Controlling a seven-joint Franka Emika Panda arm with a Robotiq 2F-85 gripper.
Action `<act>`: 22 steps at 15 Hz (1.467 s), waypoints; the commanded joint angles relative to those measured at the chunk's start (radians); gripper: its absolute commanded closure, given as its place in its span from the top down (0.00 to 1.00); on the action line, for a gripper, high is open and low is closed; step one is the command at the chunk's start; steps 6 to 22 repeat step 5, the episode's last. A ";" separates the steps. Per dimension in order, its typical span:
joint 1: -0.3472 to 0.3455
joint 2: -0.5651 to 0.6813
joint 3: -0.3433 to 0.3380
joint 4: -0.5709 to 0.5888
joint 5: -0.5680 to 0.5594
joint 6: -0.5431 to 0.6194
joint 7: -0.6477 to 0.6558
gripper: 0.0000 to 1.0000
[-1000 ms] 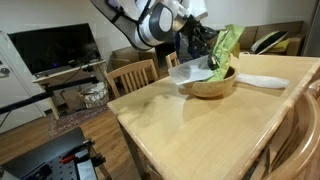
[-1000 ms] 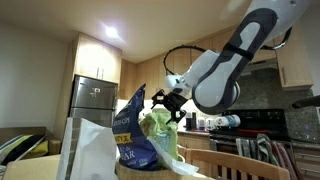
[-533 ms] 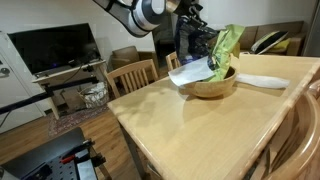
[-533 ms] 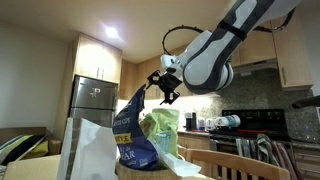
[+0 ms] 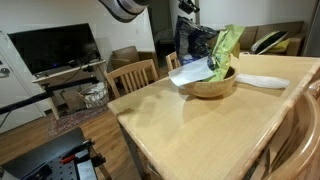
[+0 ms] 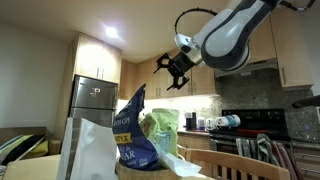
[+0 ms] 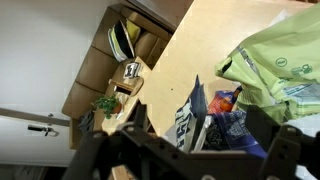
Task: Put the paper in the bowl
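We see the end effector [image 6: 171, 74] up in the air, well above the bowl [image 5: 211, 87], its fingers spread wide with nothing between them. The wrist view agrees: two dark blurred fingers far apart at the bottom edge, gap empty. The paper [image 5: 193, 72] is white and folded. It lies tilted over the bowl's rim on the side toward the chairs, touching the bowl, and seems partly inside it. The bowl sits on a light wooden counter [image 5: 170, 122], with a green bag [image 5: 227, 42] and a blue bag [image 6: 127, 135] standing up out of it. A flat white oval piece [image 5: 263, 81] lies on the counter just beside the bowl, on the side away from the paper. A wooden chair [image 5: 133, 75] stands at the counter's far edge, with a dark TV [image 5: 55, 48] behind it. In an exterior view we see a steel fridge [image 6: 92, 100] under wooden cabinets [image 6: 98, 60]. The wrist view shows a sofa with cushions.
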 commanded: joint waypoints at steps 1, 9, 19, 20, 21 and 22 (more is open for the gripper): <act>-0.051 -0.178 0.040 -0.160 -0.091 0.000 -0.010 1.00; -0.030 -0.098 0.013 -0.083 -0.051 -0.001 0.000 1.00; -0.030 -0.098 0.013 -0.083 -0.051 -0.001 0.000 1.00; -0.030 -0.098 0.013 -0.083 -0.051 -0.001 0.000 1.00; -0.030 -0.098 0.013 -0.083 -0.051 -0.001 0.000 1.00; -0.030 -0.098 0.013 -0.083 -0.051 -0.001 0.000 1.00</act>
